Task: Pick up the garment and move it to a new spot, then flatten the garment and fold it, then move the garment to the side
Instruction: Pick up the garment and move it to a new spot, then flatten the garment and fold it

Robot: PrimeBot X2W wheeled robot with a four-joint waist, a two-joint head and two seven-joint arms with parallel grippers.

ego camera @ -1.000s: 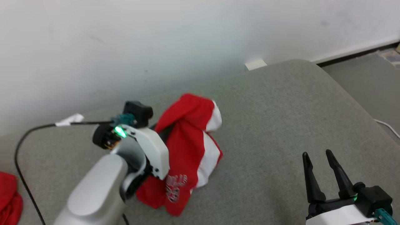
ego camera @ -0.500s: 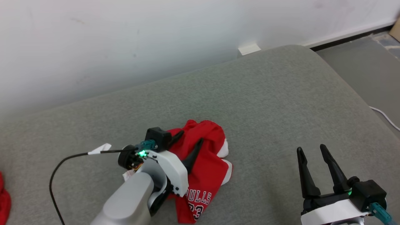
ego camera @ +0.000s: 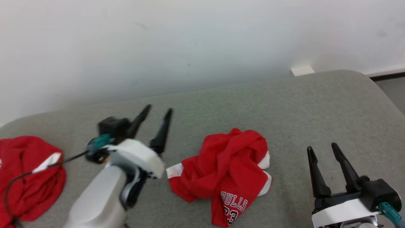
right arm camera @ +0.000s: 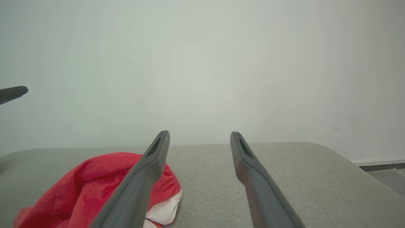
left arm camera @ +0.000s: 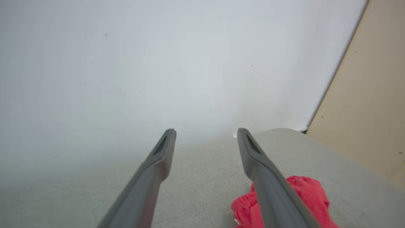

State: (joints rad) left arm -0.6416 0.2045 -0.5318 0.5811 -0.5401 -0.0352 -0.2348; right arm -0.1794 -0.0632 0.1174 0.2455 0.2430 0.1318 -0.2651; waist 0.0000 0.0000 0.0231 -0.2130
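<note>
Lettering [ego camera: 234,200] in white with a dark outline, reading BULLS above the number 23, is seen on the lower fold of the red garment [ego camera: 227,164]. The garment is trimmed with white bands and lies crumpled in a heap on the grey fabric cushion [ego camera: 316,104], between the two grippers and touched by neither. The left gripper [ego camera: 158,109] is held raised to the left of the heap, its two dark fingers spread apart with nothing between them; in its wrist view the garment is seen at the lower right, partly hidden behind one finger. The right gripper [ego camera: 321,147] is likewise spread wide and empty, at the lower right of the head view, apart from the heap. A second red cloth [ego camera: 28,177] is heaped at the far left of the cushion, and a black cable [ego camera: 68,157] from the left wrist is seen passing over it. The cushion, covered in a coarse grey weave and rounded at its right corner, is set against a plain white wall [ego camera: 190,41]; a small white tab [ego camera: 302,70] is seen where the two meet, a dark skirting strip [ego camera: 387,75] is seen along the wall's foot at the right, and a tan panel [left arm camera: 364,110] is shown at the right of the left wrist view
</note>
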